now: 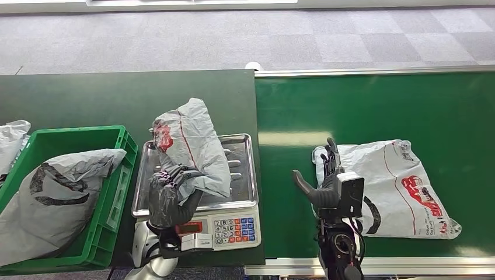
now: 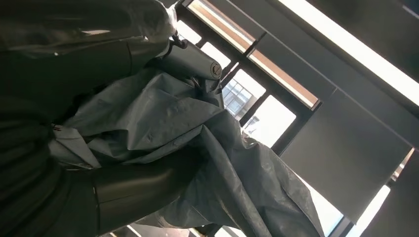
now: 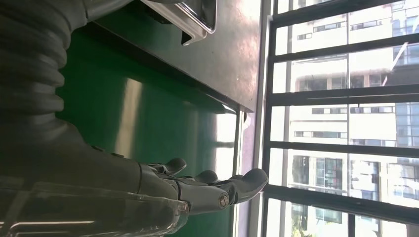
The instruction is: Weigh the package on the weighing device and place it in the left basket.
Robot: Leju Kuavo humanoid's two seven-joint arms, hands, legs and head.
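Grey carpet tiles (image 1: pixel 292 41) are covering the floor beyond the tables, while daylight is streaming through tall dark-framed windows (image 3: pixel 341 118).

Parcel-sorting station: green conveyor belt (image 1: pixel 373 111), scale (image 1: pixel 233 224), green crate (image 1: pixel 111 192).

The left hand (image 1: pixel 168 201) covers the near end of the grey package (image 1: pixel 192 149), which hides much of the scale's tray (image 1: pixel 242 175). At the worktop's left edge, a second bag (image 1: pixel 11 140) is cut off
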